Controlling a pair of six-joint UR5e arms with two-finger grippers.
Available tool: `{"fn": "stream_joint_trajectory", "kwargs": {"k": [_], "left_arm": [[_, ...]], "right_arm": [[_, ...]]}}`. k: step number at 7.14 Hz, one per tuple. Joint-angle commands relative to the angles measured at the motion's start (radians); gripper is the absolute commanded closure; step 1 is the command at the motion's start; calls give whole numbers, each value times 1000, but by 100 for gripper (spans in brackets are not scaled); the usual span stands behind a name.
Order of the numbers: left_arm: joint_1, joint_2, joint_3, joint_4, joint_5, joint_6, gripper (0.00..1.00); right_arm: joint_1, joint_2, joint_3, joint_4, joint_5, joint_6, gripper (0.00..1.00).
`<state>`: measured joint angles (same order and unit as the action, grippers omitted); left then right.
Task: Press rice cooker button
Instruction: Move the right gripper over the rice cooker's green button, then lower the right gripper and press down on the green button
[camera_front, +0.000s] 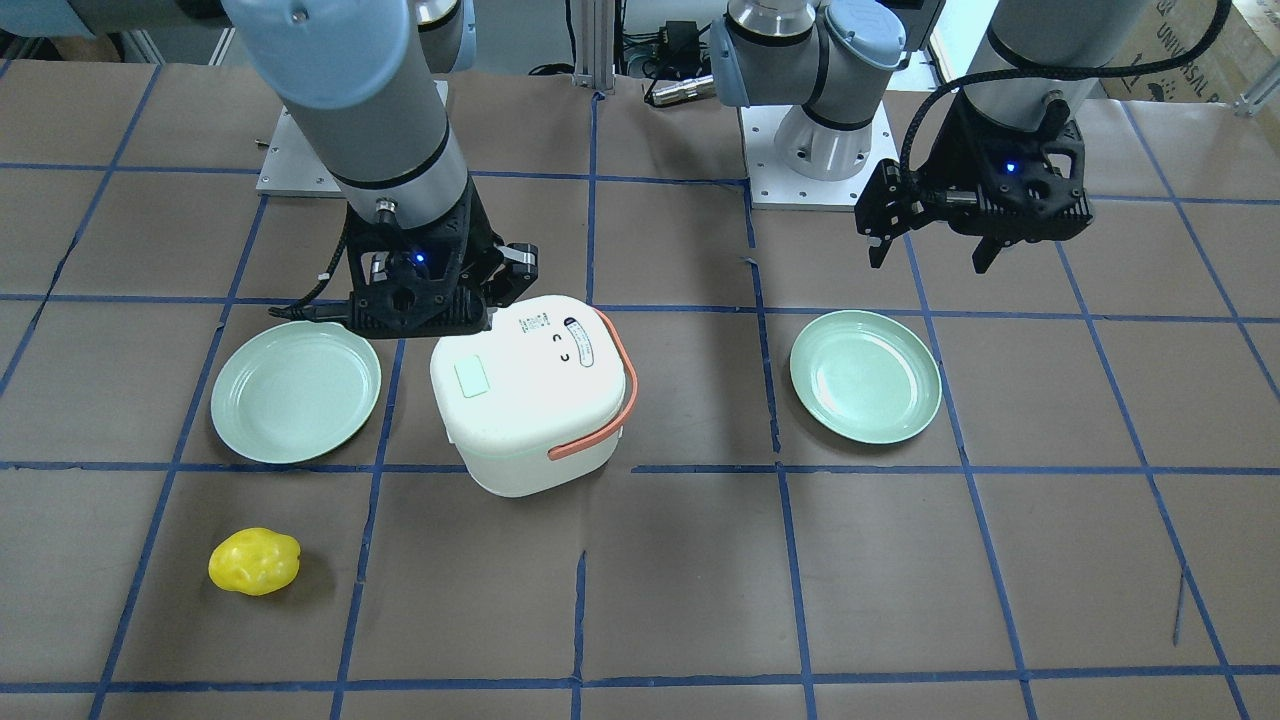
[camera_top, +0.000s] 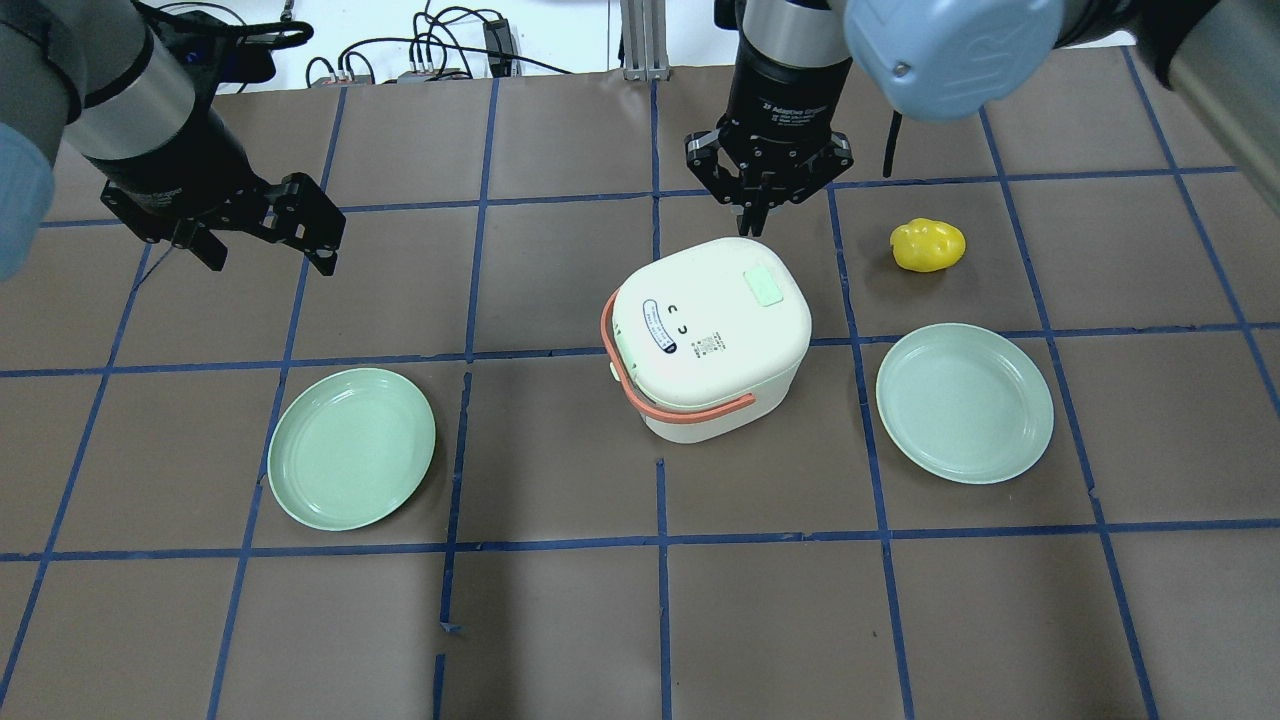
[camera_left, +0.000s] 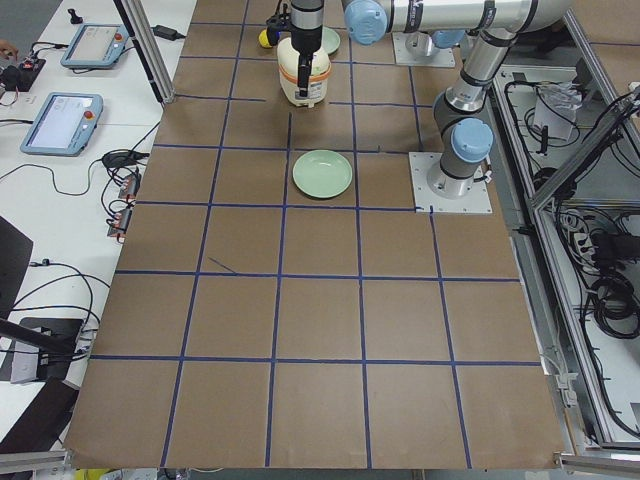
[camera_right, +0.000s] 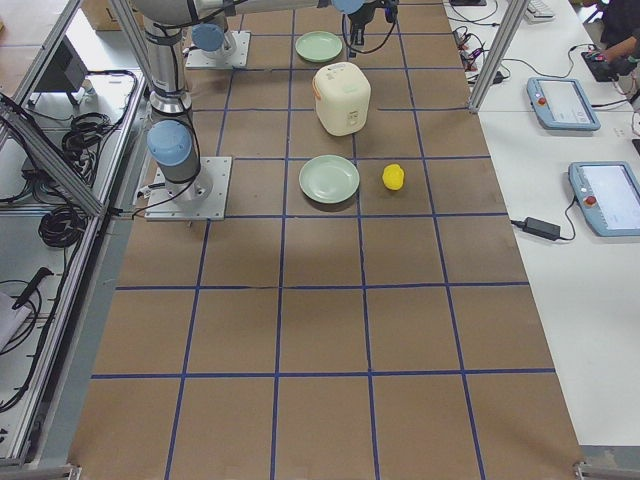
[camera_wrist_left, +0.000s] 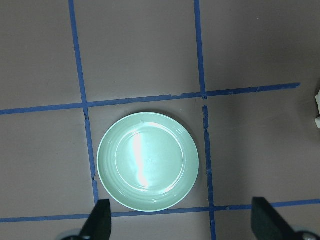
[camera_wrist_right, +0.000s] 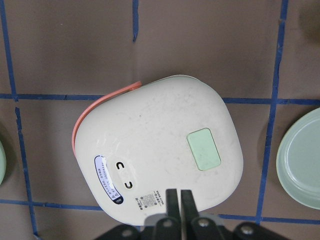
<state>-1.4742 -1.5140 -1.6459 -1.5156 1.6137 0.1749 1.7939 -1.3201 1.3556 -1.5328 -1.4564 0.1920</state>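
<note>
**One rice cooker, two plates, one yellow fruit**

The left gripper (camera_top: 272, 262) is hovering with its fingers spread wide, holding nothing. A green plate (camera_top: 352, 448) is lying near it. The white cooker (camera_top: 710, 335) is sitting mid-table, and its lid print is too small to read. The right gripper (camera_top: 755, 228), fingers pressed together, is hanging at the lid's far edge by the green button (camera_top: 768, 287); contact is unclear. The fruit (camera_top: 928, 245) and the second plate (camera_top: 965, 402) are lying rightmost.

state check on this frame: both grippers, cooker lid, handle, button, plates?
right gripper: shut, by the cooker's edge, not on the button
left gripper: open, holding nothing
rice cooker: upright, lid shut
handle: folded down
green button: no finger on it
left plate: empty
right plate: empty
</note>
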Motion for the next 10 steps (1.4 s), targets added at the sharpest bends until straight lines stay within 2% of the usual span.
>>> {"fn": "stream_joint_trajectory", "kwargs": {"k": [1, 4, 7, 10], "left_arm": [[0, 0, 0, 0, 0, 0, 0], [-1, 0, 0, 0, 0, 0, 0], [0, 0, 0, 0, 0, 0, 0], [0, 0, 0, 0, 0, 0, 0]], "right_arm": [[7, 22, 5, 6, -13, -6, 93], [-5, 44, 77, -48, -103, -139, 93], [-5, 48, 135, -105, -102, -148, 92], [-4, 53, 142, -113, -102, -146, 92]]}}
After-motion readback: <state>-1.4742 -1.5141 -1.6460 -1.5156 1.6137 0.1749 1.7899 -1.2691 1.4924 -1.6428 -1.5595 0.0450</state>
